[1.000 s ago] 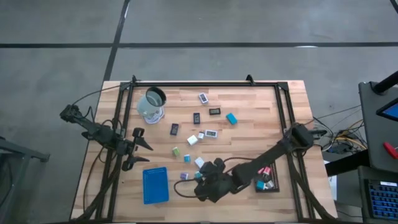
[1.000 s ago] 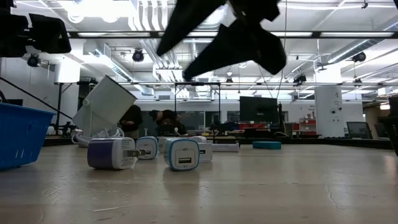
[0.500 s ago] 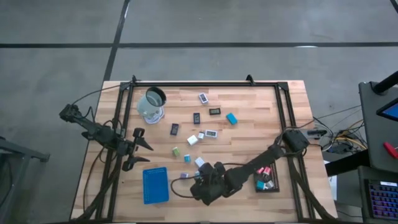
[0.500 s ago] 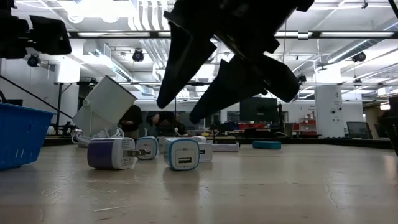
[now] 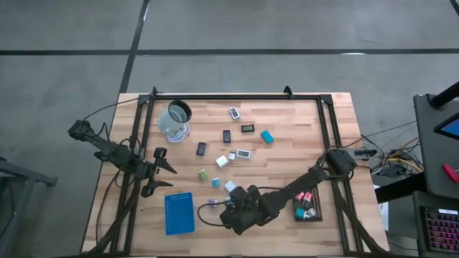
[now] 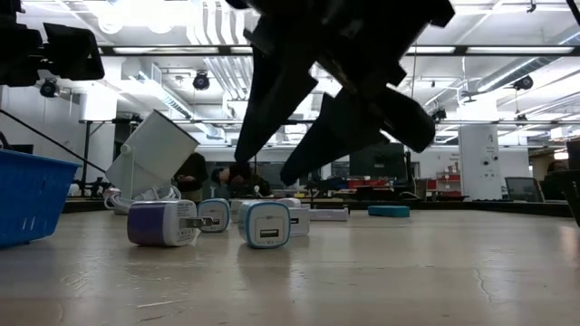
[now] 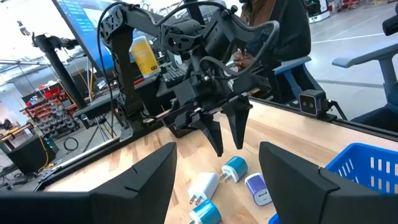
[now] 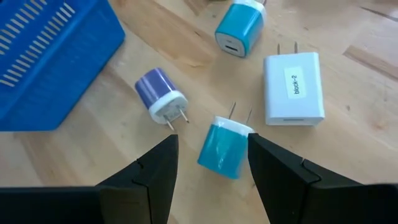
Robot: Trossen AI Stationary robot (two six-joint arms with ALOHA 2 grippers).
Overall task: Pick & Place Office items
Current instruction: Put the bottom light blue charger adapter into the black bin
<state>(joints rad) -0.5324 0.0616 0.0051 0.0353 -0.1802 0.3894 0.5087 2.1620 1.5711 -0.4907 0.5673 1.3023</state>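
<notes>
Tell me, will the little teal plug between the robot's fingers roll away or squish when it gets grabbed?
The teal plug looks like hard plastic, so probably no squishing. Its rounded sides could let it roll or slip, though its two prongs should limit that. The open right end effector hangs right over it.

Pale wooden table [image 8: 348,37], grain and plank seams showing, a slight sheen to the finish. Smooth glossy plastic on the teal charger [image 8: 225,148] and white block [image 8: 294,88]; the blue tray [image 8: 43,56] is slotted plastic.

A robotics lab — open hall of ceiling light strips [image 6: 227,50], monitors [image 6: 378,159], equipment racks [image 7: 59,102] behind a wooden worktable [image 5: 287,136].
</notes>
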